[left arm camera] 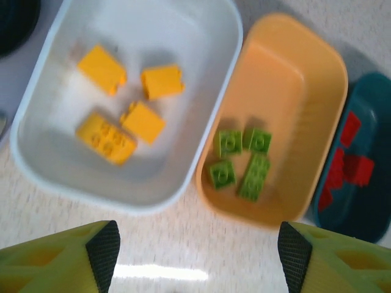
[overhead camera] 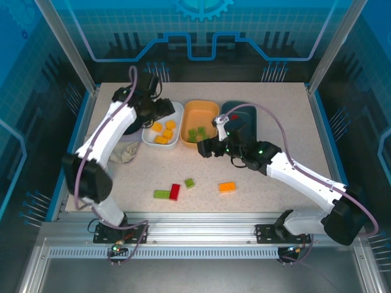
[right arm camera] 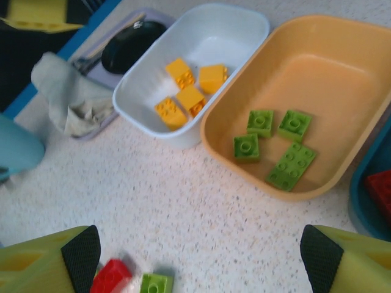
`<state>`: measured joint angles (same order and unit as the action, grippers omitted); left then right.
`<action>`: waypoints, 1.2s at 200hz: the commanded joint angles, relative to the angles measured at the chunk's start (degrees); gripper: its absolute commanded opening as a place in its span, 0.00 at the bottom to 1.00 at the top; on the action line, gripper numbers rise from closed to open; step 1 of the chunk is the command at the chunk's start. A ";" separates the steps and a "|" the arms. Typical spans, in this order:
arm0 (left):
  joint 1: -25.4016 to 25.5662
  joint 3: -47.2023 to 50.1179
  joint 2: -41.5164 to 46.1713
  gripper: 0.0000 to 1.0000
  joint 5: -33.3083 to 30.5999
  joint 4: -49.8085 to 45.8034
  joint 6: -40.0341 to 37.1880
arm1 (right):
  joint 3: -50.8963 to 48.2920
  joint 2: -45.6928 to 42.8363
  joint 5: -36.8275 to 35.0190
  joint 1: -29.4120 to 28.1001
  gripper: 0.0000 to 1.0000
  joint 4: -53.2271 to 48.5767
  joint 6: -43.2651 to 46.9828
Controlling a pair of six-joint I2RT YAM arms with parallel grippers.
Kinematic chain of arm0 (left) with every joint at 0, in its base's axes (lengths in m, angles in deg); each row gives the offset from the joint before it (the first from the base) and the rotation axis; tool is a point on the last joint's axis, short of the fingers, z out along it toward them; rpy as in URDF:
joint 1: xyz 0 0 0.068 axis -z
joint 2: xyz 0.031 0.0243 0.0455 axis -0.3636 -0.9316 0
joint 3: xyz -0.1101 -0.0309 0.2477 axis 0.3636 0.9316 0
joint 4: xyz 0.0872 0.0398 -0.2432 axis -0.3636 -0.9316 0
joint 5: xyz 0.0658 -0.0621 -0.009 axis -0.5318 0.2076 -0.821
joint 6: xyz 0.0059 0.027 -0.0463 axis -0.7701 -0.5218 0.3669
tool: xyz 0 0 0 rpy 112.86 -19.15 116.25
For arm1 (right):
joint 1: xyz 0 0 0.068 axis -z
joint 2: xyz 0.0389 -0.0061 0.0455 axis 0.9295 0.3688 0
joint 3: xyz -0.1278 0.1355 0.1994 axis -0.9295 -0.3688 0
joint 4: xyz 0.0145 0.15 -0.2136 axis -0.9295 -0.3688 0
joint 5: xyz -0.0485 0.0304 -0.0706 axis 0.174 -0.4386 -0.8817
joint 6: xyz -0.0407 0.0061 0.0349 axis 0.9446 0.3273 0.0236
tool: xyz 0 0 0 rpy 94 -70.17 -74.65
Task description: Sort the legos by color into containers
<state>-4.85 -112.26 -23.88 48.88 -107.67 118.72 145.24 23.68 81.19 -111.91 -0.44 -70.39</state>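
Hovering w/ fingers apart, nothing held: L gripper [left arm camera: 195, 250] just above white tub [left arm camera: 183, 33] w/ 4 yellow legos [left arm camera: 162, 81]; R gripper [right arm camera: 198, 256] also wide, empty, orange tub [right arm camera: 342, 79] w/ green legos [right arm camera: 261, 121] ahead, red lego [right arm camera: 111, 278] beside one finger.

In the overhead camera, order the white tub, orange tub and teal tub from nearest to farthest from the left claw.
1. White tub, left end of the row, directly below the left claw.
2. Orange tub, middle of the row.
3. Teal tub, right end.
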 commanded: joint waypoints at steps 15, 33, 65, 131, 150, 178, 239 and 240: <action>3.27 16.52 13.31 0.74 3.55 0.05 3.49 | -1.16 -0.06 -5.53 -7.43 0.87 -6.30 1.87; 4.75 24.87 20.95 0.75 3.62 -0.35 6.07 | -1.11 1.84 -7.54 -11.59 0.87 -7.24 1.40; 7.52 37.84 33.33 0.76 4.75 -0.25 11.67 | 0.05 7.32 -9.12 -15.70 0.86 -9.32 -1.75; 9.55 47.33 48.07 0.76 5.88 -4.28 17.44 | 8.04 23.60 -8.01 -17.80 0.76 -13.61 -7.53; 9.56 48.61 50.55 0.77 7.06 -4.01 17.78 | 10.68 27.51 -8.10 -17.80 0.75 -14.23 -8.37; 9.63 49.28 53.29 0.77 7.72 -4.86 18.51 | 14.03 32.64 -6.96 -17.53 0.72 -16.29 -9.64; 9.67 49.32 56.67 0.77 8.25 -6.50 19.58 | 14.30 36.72 -6.79 -17.62 0.58 -17.33 -11.16; 9.70 49.28 56.66 0.77 8.25 -6.49 19.59 | 14.33 36.80 -6.76 -17.62 0.57 -17.38 -11.13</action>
<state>4.37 -63.45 32.10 55.55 -112.02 137.10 158.92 59.00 73.89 -129.02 -16.04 -80.51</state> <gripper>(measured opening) 0.768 0.582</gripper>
